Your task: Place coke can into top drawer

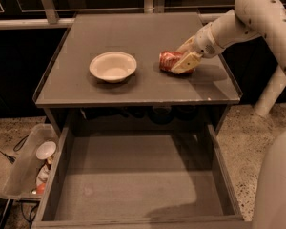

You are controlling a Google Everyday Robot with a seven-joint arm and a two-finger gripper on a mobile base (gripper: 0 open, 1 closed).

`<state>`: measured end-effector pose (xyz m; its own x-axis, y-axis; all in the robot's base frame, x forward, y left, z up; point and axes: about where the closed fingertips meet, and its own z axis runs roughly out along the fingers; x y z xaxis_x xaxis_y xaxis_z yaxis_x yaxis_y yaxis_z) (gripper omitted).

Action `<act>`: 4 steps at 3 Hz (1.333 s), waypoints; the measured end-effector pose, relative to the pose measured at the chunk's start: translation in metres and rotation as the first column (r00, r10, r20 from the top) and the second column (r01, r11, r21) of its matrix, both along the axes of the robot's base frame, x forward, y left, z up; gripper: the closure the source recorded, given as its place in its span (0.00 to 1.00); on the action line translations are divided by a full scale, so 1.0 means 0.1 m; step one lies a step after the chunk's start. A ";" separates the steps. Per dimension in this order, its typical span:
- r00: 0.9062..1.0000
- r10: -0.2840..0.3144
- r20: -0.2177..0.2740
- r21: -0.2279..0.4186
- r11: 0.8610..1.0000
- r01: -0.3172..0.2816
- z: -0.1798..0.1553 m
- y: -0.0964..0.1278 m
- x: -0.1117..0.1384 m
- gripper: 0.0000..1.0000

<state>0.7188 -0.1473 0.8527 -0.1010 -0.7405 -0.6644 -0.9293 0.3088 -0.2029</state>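
The coke can point(167, 61) lies on its side on the grey cabinet top point(133, 87), right of centre. My gripper point(183, 55) is at the can's right end, with one cream finger point(183, 64) in front of the can and the other behind it. The jaws are closing on the can, which still rests on the top. The top drawer point(133, 185) is pulled fully out below, its flat grey floor bare.
A cream bowl point(113, 66) sits on the cabinet top left of the can. A clear plastic bin point(24, 168) with small items stands on the floor left of the drawer. My white arm point(250, 18) reaches in from the upper right.
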 end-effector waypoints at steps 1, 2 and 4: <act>1.000 0.025 0.005 -0.021 0.999 -0.025 0.06 0.10 0.05 0.88; 0.998 0.059 -0.005 -0.060 0.996 -0.059 0.17 0.19 0.06 1.00; 0.995 0.096 -0.010 -0.088 0.991 -0.096 0.54 0.15 -0.21 1.00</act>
<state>0.6976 -0.1320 0.9068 -0.0301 -0.8024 -0.5960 -0.9550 0.1991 -0.2198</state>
